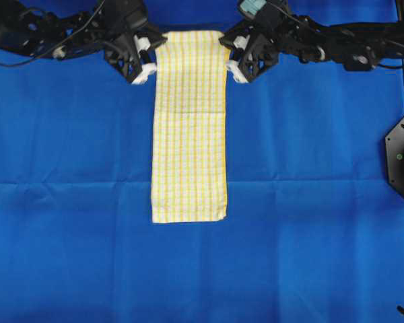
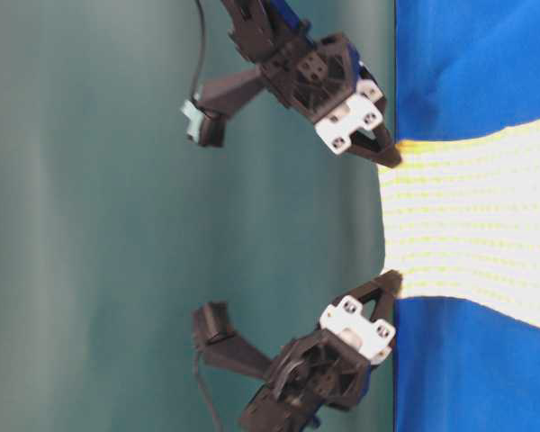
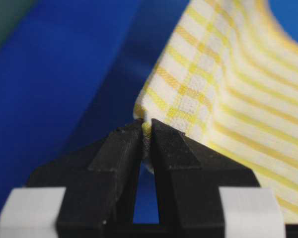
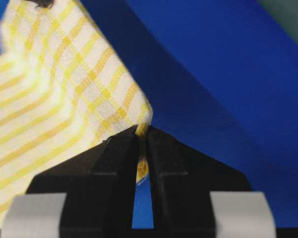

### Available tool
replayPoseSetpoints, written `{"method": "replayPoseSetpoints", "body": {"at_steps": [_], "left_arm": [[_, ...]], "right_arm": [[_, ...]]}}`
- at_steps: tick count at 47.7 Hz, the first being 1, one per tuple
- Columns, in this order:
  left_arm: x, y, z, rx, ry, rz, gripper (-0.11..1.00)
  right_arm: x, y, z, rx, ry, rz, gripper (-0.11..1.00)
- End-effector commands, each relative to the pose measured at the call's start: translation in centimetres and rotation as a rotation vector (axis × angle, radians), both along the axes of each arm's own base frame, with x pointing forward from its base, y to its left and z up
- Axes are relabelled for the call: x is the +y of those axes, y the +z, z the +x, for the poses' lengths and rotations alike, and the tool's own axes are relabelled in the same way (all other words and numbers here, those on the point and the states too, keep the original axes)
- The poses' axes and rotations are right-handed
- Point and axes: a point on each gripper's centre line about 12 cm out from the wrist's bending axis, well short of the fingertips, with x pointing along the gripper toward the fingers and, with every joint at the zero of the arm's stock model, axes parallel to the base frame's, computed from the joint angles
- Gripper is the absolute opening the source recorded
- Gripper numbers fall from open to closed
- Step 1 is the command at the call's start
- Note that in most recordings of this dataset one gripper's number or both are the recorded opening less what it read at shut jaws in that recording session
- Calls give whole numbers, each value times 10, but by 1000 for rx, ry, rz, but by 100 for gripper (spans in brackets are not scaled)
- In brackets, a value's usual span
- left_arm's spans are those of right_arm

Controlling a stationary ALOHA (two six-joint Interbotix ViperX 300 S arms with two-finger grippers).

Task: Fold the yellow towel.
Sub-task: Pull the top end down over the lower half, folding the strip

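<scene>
The yellow towel (image 1: 189,128) lies as a long narrow strip down the middle of the blue cloth (image 1: 67,168) that covers the counter; its near end rests flat, its far end is lifted off the cloth by both arms. The left gripper (image 1: 150,59) pinches the far left corner; in the left wrist view its black fingers (image 3: 119,153) are closed tight on the checked hem, only a sliver of gap below the tips. The right gripper (image 1: 230,54) pinches the far right corner in the same way; in the right wrist view its fingers (image 4: 164,158) are narrow, with a yellow edge caught between them. In the table-level view the towel's raised edge sags slightly between the two grippers; behind them hangs a plain green backdrop (image 2: 90,216).
</scene>
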Motion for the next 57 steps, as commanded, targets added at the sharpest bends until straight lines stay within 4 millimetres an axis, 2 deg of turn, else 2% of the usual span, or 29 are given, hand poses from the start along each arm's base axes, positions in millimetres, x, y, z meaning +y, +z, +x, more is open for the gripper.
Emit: {"method": "replayPoseSetpoints", "body": {"at_steps": [1, 13, 22, 32, 43, 57], "left_arm": [[-20, 24, 0, -44, -46, 21, 4], [-87, 37, -8, -65, -206, 20, 4], [-131, 29, -15, -42, -317, 0, 4], [-177, 28, -9, -57, -429, -37, 4], [-209, 18, -4, -48, -493, -75, 4], [-231, 2, 2, -21, -552, -80, 4]], "right_arm": [[17, 20, 2, -47, 36, -16, 6], [78, 31, 0, -85, 148, 16, 6], [120, 29, 1, -81, 240, 51, 5], [162, 24, 2, -71, 331, 91, 5], [195, 21, 2, -64, 410, 110, 5], [216, 11, 6, -38, 453, 130, 5]]}}
